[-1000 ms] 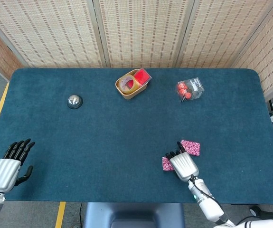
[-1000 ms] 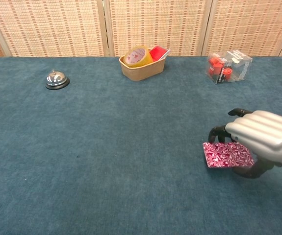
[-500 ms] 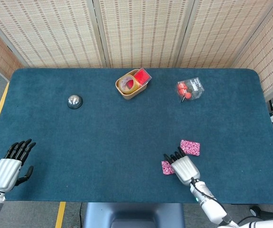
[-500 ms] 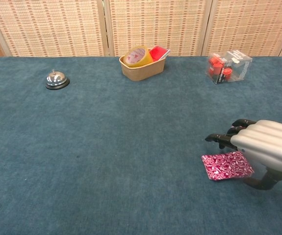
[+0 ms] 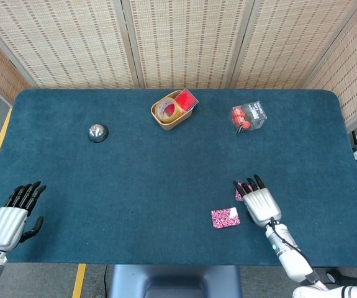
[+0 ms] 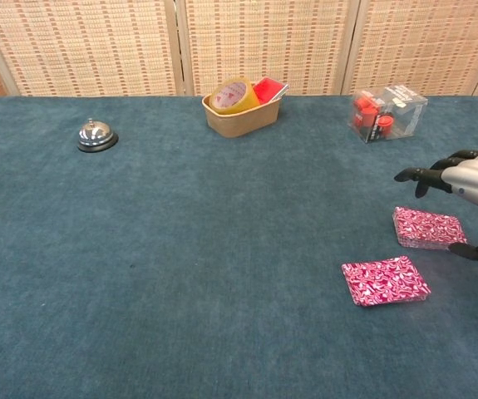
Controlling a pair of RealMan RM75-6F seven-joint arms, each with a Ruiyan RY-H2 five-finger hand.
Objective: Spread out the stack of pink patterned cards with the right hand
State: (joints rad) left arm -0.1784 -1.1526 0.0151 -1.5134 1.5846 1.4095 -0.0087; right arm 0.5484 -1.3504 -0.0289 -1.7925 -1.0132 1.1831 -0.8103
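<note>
Across the far side of the blue tabletop [image 5: 135, 180] I count three bystanders: a small silver bell [image 5: 97, 132] to the left, a tan paper bowl [image 5: 172, 111] in the middle holding a roll of tape and a red packet, and a clear plastic box [image 5: 249, 116] with red pieces inside toward the right. All three sit well apart from where I am working, and nothing stands between them and the cards. The pink patterned cards show as two separate lots: one flat pile [image 6: 386, 281] lying alone on the near side, and a second pile [image 6: 426, 228] just beyond it to the right, partly hidden by my hand in the head view. My right hand [image 5: 259, 201] hangs over that second pile, palm down, fingers [image 6: 418, 175] stretched forward and slightly apart, holding nothing; the thumb dips toward the cloth beside the pile, though I cannot tell whether it touches. My left hand [image 5: 12, 218] rests at the near left corner, fingers extended and apart, nothing in it, far from everything. The cards lie near the front edge of the tabletop, with broad bare cloth to their left and behind them, and a narrower strip to the right before the edge.
</note>
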